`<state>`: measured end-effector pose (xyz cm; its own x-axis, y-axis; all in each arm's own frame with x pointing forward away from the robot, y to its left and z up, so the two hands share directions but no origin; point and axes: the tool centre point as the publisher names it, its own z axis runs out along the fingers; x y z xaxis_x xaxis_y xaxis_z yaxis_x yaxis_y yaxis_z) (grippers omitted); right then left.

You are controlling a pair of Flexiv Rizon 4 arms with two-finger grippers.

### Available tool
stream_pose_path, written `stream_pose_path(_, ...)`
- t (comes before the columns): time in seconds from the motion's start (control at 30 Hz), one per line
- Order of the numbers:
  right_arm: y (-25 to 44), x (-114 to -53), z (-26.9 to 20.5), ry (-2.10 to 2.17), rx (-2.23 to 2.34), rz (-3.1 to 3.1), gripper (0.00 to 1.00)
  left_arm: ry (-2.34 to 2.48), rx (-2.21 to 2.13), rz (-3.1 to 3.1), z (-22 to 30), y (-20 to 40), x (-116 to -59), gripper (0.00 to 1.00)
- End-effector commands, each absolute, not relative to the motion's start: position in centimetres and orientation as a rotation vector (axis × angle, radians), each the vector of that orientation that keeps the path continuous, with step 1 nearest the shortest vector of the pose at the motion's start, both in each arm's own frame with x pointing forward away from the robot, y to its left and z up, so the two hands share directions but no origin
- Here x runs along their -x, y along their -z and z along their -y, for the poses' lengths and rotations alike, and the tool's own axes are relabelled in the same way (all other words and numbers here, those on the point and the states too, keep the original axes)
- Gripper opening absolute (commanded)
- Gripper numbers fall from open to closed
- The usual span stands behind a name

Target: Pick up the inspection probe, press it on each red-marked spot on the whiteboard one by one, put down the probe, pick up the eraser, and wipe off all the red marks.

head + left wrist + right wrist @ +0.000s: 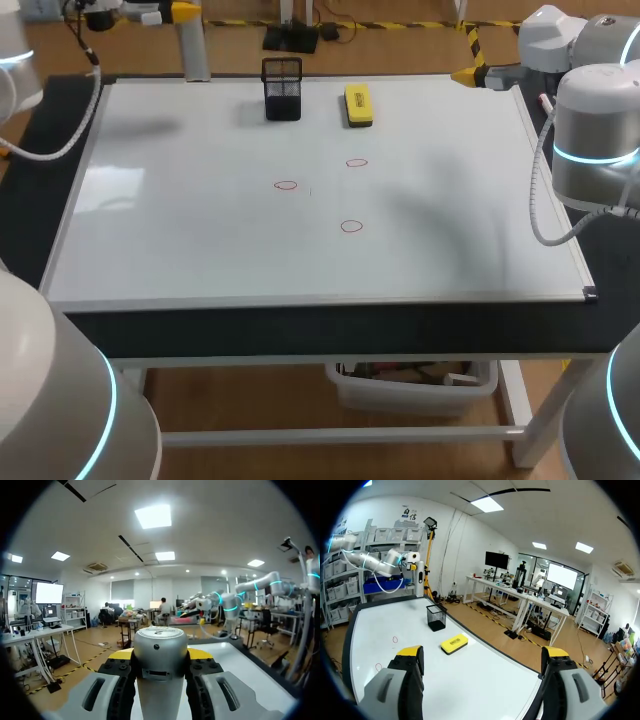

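Note:
The grey cylindrical probe (pixel 160 662) stands upright between the yellow-tipped fingers of my left gripper (pixel 160 655), which is shut on it. From above, the probe (pixel 193 48) and left gripper (pixel 178 13) hang at the whiteboard's far left corner. Three red circles (pixel 286 185) (pixel 357 162) (pixel 351 226) are drawn mid-board. The yellow eraser (pixel 358 104) lies at the far middle. My right gripper (pixel 482 655) is open and empty over the far right edge, with the eraser (pixel 454 643) ahead of it. Its yellow tip (pixel 466 74) shows from above.
A black mesh holder (pixel 283 88) stands on the whiteboard (pixel 200 250) just left of the eraser; it also shows in the right wrist view (pixel 436 617). The board's metal frame (pixel 320 300) runs along the near edge. My right arm's elbow (pixel 595 140) looms at the right side.

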<state>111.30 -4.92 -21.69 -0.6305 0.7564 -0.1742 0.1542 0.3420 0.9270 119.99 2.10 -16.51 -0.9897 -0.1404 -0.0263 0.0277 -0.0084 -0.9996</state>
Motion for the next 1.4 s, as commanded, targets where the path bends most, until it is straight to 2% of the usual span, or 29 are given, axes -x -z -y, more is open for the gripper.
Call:
stream_pose_path(0.03, 21.7, -111.4, 4.9, -1.291, -0.793, -2.010, 1.00, 2.076, 0.255, -2.056, -2.6, 16.9, -118.7, 0.00)
stream_pose_path(0.6, 21.7, -111.4, 4.9, -1.291, -0.793, -2.010, 1.00, 2.064, 0.313, -2.049, -3.9, 20.0, -118.7, 0.00)
stream_pose_path(1.4, 21.7, -111.4, 4.9, -1.291, -0.793, -2.010, 1.00, 2.036, 0.288, -2.060, -3.9, 20.5, -118.5, 0.00)
